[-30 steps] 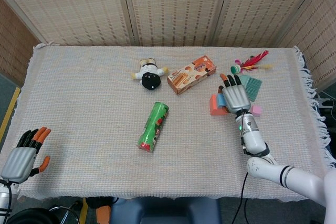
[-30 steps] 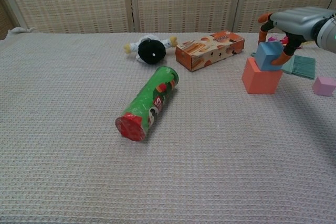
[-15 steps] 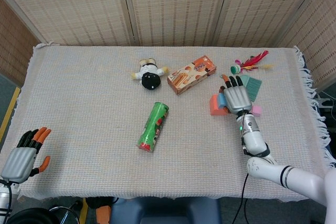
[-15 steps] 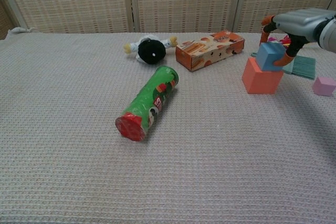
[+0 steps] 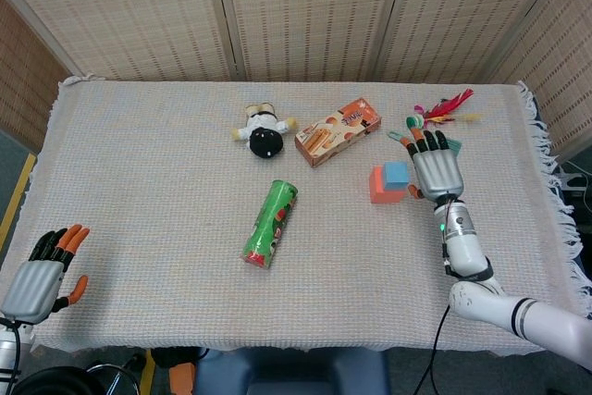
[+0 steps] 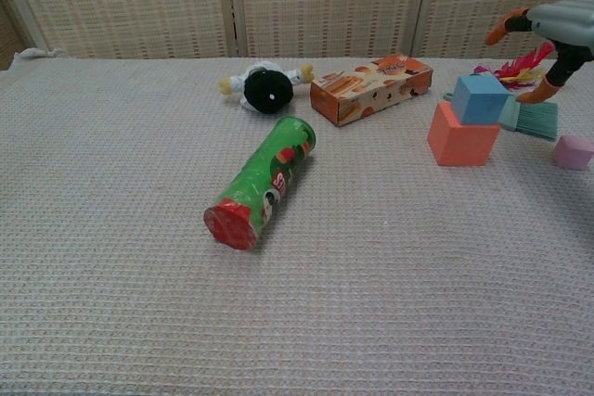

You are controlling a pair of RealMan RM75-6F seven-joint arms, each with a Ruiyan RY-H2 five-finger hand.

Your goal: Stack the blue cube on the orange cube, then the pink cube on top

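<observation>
The blue cube (image 5: pixel 396 173) (image 6: pixel 480 99) sits on the orange cube (image 5: pixel 381 187) (image 6: pixel 461 139), offset toward the orange cube's right rear corner. My right hand (image 5: pixel 437 171) (image 6: pixel 557 30) hovers just right of the stack with its fingers spread, holding nothing and clear of the blue cube. The pink cube (image 6: pixel 574 151) lies on the cloth to the right of the stack; in the head view my right hand hides it. My left hand (image 5: pixel 42 275) rests open at the table's near left corner.
A green snack can (image 5: pixel 270 224) (image 6: pixel 263 181) lies on its side mid-table. Behind it are an orange snack box (image 5: pixel 338 131) (image 6: pixel 371 88) and a black-and-white plush toy (image 5: pixel 264 133) (image 6: pixel 267 88). A teal brush (image 6: pixel 529 118) and a feather toy (image 5: pixel 444 108) lie behind the cubes.
My right hand has let go of the blue cube, opened, and moved up and to the right. The blue cube stays on the orange cube. The left hand has not moved.
</observation>
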